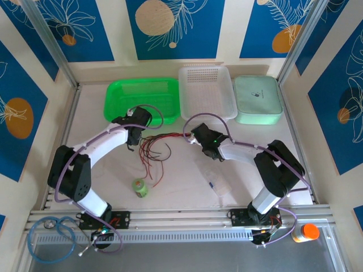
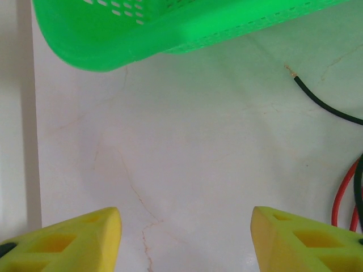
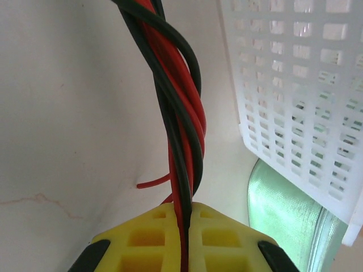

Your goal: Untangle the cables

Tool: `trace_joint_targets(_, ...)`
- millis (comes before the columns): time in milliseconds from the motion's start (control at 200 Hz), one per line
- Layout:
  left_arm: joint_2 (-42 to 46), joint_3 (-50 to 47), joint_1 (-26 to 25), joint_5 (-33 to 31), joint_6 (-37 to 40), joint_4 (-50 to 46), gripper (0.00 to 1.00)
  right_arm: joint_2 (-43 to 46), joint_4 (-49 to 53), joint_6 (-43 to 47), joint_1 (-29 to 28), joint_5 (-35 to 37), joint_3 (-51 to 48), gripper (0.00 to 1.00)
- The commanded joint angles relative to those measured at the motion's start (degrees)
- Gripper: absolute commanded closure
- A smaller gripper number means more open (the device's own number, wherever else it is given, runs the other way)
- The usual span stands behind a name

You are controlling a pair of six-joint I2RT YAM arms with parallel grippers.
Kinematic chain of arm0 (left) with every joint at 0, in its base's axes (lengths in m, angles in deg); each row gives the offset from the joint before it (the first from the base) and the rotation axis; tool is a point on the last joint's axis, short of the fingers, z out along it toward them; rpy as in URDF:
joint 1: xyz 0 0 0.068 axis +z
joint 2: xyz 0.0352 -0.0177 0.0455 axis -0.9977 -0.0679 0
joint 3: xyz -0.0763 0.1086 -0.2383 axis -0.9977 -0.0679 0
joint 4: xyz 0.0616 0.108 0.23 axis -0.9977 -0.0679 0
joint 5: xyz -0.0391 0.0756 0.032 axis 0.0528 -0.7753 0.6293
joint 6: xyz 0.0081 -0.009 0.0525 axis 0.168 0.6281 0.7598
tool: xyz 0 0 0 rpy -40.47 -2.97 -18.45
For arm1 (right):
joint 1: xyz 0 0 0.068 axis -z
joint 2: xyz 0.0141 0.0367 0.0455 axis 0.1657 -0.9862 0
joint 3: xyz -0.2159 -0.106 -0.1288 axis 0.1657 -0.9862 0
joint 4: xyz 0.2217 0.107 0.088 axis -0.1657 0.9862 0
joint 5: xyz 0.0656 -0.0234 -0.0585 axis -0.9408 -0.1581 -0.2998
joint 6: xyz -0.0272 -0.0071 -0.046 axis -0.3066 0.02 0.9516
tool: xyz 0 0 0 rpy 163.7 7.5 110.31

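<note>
The cables (image 1: 156,148) are thin red and black wires lying in a loose tangle on the table between my two grippers. My right gripper (image 1: 193,137) is shut on one end of them. In the right wrist view, the cables (image 3: 178,113) run as a twisted red-and-black bundle straight out from between the closed yellow fingers of the right gripper (image 3: 186,226). My left gripper (image 1: 131,146) hangs at the tangle's left edge. In the left wrist view, the left gripper (image 2: 186,238) is open over bare table, with a black wire end (image 2: 320,102) and a red strand (image 2: 340,195) off to its right.
At the back, from left to right, stand a green basket (image 1: 142,97), a white basket (image 1: 207,90) and a mint lidded box (image 1: 258,99). A small green bottle (image 1: 140,187) and a clear plastic bottle (image 1: 215,178) lie nearer me. The green basket (image 2: 170,28) is close ahead of the left gripper.
</note>
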Motion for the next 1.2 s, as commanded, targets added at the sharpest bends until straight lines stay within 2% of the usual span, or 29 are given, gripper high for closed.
trace_joint_targets(0,2.33,-0.96,-0.24,2.08,-0.25,0.71,0.38,-0.37,5.57,-6.02,-0.18,3.15,0.73,1.00)
trace_joint_targets(25,2.97,-1.12,-0.33,3.15,0.07,0.87,0.36,-0.24,7.65,-7.66,0.00,2.62,1.46,1.00)
trace_joint_targets(80,4.25,-0.98,-0.78,5.81,0.78,0.90,0.34,0.42,11.51,-11.29,0.57,1.03,3.18,0.88)
trace_joint_targets(200,4.58,0.95,-2.89,11.93,2.17,-0.75,0.29,3.17,15.89,-15.81,1.56,-1.19,5.69,0.52)
trace_joint_targets(235,3.83,1.99,-3.84,12.89,2.42,-1.88,0.29,4.39,16.96,-17.13,1.84,-1.64,6.45,0.46)
trace_joint_targets(310,1.42,4.24,-6.35,14.25,2.97,-3.95,0.28,7.37,19.85,-21.13,2.75,-3.35,8.32,0.42)
trace_joint_targets(430,-3.14,7.25,-9.02,18.26,2.39,-5.46,0.27,13.06,24.81,-31.54,5.07,-10.06,11.15,0.40)
trace_joint_targets(520,-6.14,8.08,-9.60,20.71,0.85,-4.65,0.27,16.85,27.80,-44.83,8.23,-15.66,12.25,0.40)
trace_joint_targets(715,-12.69,9.13,-9.52,19.65,-2.10,-3.36,0.26,21.42,28.98,-73.25,12.05,-30.68,7.85,0.41)
trace_joint_targets(895,-18.83,10.27,-9.60,19.12,-3.14,-2.41,0.25,19.86,23.57,-91.88,11.58,-35.93,2.17,0.38)
trace_joint_targets(1025,-21.71,10.22,-9.51,14.85,-3.17,-2.87,0.26,19.80,15.92,-102.98,12.15,-38.28,-3.69,0.36)
trace_joint_targets(1196,-24.03,10.07,-8.51,3.24,-3.78,-6.01,0.38,17.47,10.43,-108.51,11.81,-38.18,-6.06,0.36)
